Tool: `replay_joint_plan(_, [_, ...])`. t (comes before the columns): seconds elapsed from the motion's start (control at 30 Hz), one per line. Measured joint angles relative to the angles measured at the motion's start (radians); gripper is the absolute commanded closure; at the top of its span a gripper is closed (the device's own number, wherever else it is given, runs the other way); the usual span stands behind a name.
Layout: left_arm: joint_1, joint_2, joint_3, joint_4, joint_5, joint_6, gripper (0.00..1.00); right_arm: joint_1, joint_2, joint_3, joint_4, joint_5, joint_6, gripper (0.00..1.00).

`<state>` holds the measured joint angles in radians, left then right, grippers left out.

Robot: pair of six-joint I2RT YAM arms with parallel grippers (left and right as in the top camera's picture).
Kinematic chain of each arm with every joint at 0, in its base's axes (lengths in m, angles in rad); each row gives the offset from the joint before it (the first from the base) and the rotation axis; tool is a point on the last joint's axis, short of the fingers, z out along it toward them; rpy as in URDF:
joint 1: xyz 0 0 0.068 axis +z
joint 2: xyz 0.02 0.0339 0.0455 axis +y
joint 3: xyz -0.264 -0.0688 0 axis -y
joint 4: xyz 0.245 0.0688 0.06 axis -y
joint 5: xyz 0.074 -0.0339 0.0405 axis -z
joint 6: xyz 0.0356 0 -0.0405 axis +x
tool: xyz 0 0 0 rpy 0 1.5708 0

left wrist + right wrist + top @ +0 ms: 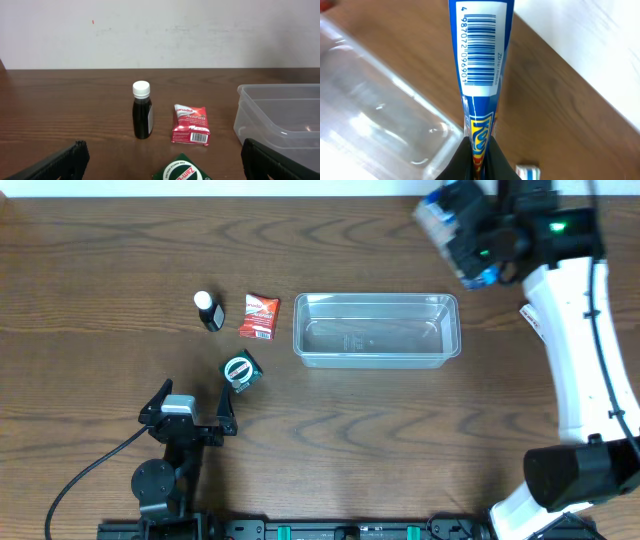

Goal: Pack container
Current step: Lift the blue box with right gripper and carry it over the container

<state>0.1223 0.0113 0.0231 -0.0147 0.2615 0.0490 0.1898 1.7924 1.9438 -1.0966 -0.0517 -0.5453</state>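
The clear plastic container lies in the middle of the table and looks empty; it also shows in the left wrist view and the right wrist view. My right gripper is shut on a blue packet with a barcode, held high beyond the container's far right corner. My left gripper is open and empty near the front left. In front of it lie a green Zam-Buk box, a red Panadol packet and a small dark bottle with a white cap.
A small blue-and-white box lies on the table below the right gripper. The table's far edge meets a white wall. A black cable runs from the left gripper.
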Motion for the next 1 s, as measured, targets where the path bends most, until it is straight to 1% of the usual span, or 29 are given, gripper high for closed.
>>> replay_joint_plan(0.2, [0.000,0.000,0.000,0.000,0.000,0.000,0.02,0.119,0.000,-0.010,-0.005,0.027,-0.092,0.96])
replay_joint_plan(0.3, [0.000,0.000,0.000,0.000,0.000,0.000,0.02,0.143,0.000,-0.036,-0.005,0.037,-0.112,0.96])
replay_joint_plan(0.57, [0.000,0.000,0.000,0.000,0.000,0.000,0.02,0.153,0.000,-0.161,0.016,0.053,-0.175,0.96])
replay_joint_plan(0.73, [0.000,0.000,0.000,0.000,0.000,0.000,0.02,0.153,0.000,-0.230,0.064,0.052,-0.198,0.96])
replay_joint_plan(1.0, [0.000,0.000,0.000,0.000,0.000,0.000,0.02,0.153,0.000,-0.323,0.108,0.017,-0.282,0.96])
